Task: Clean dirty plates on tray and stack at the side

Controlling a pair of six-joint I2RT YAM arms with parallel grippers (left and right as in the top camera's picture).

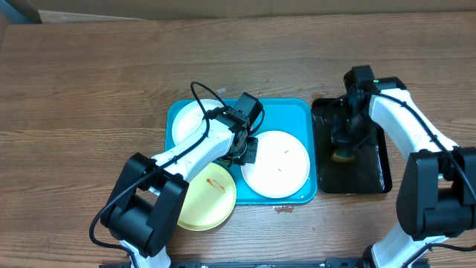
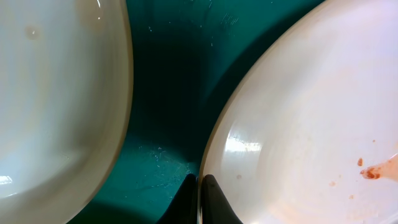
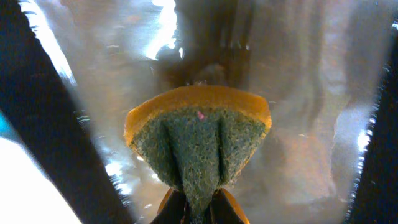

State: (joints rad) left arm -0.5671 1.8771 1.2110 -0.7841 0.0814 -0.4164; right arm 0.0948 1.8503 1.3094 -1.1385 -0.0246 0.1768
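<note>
Overhead, a blue tray [image 1: 299, 115] sits mid-worktop [image 1: 89, 89] carrying two white plates. A yellow-green plate [image 1: 212, 201] overlaps its near-left corner, resting partly on the wood. The left claw [image 2: 200, 183] is pinched shut on the rim of the smeared white plate [image 2: 311, 124] at the tray's right. The second white plate [image 2: 56, 93] lies just beside it, at far left. The right claw [image 3: 198, 205], over the black tray [image 1: 372, 175] to the right, squeezes a yellow-and-green sponge [image 3: 199, 134].

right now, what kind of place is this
Probably a robot test bench staged for dishwashing, not a real kitchen: wooden table, turquoise tray with smeared plates, and a sponge pinched in the right hand over a black tray.
</note>
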